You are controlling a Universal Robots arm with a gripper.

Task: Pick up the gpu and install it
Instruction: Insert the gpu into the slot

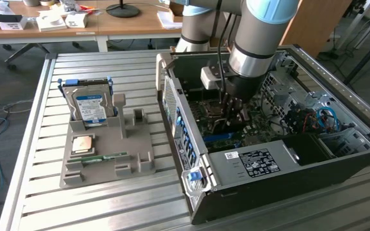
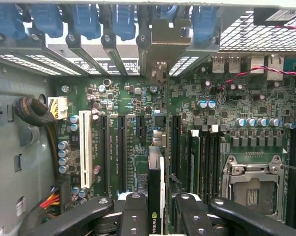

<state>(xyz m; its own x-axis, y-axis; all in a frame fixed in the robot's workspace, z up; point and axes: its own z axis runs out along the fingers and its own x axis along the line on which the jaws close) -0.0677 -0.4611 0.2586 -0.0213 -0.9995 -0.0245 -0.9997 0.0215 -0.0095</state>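
My gripper (image 1: 232,109) reaches down into the open computer case (image 1: 191,144), over the motherboard. In the wrist view the gpu (image 2: 156,169) appears edge-on as a thin card with a logo near its lower end. It stands between the two black fingers (image 2: 134,212), and the gripper (image 2: 157,219) is shut on it. The card runs in line with the long black expansion slots toward the case's rear wall, where its silver bracket (image 2: 162,42) stands among the blue slot clips. Whether the card's edge sits in a slot is hidden.
A grey holder tray (image 1: 130,154) on the slatted table carries a hard drive (image 1: 92,105), a square chip (image 1: 83,144) and a memory stick (image 1: 105,157). Beside the card are a white slot (image 2: 88,147), memory sticks (image 2: 195,157), the processor socket (image 2: 251,189) and a cable bundle (image 2: 34,110).
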